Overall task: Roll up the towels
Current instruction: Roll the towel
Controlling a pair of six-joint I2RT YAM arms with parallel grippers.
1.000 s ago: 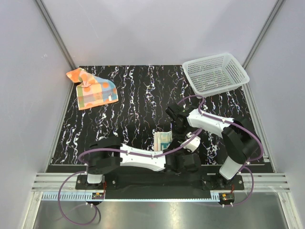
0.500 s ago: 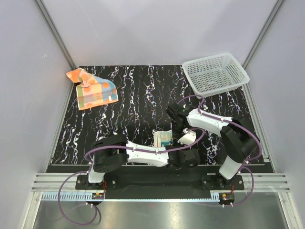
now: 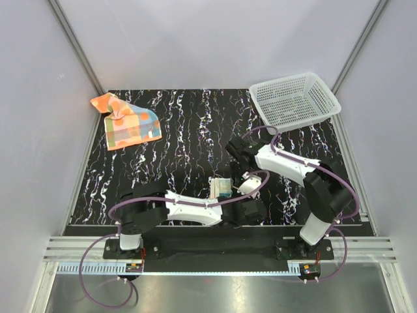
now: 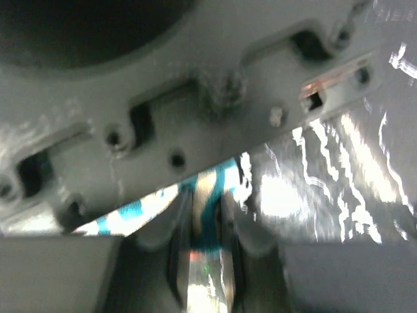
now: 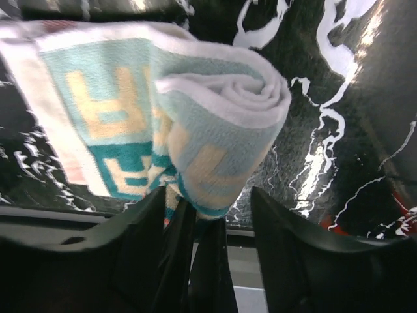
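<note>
The cream towel (image 5: 195, 98), with teal and orange letters, is rolled up near the front middle of the mat (image 3: 221, 187). My left gripper (image 4: 207, 215) comes in from below and is shut on the roll's lower edge, with teal cloth (image 4: 225, 175) pinched between its fingers. My right gripper (image 5: 208, 195) stands open around the same end of the roll, its fingers (image 5: 277, 222) apart from the cloth. From above, the left gripper (image 3: 229, 197) and the right gripper (image 3: 236, 175) crowd the roll. The orange patchwork towel (image 3: 126, 120) lies crumpled at the far left.
A white mesh basket (image 3: 294, 100) stands at the far right corner of the black marbled mat (image 3: 182, 143). Grey walls close in on three sides. The right arm's grey body (image 4: 163, 98) fills the top of the left wrist view.
My left gripper has closed on the cream roll's edge. My right gripper has opened and let go of the roll. The roll has shifted slightly.
</note>
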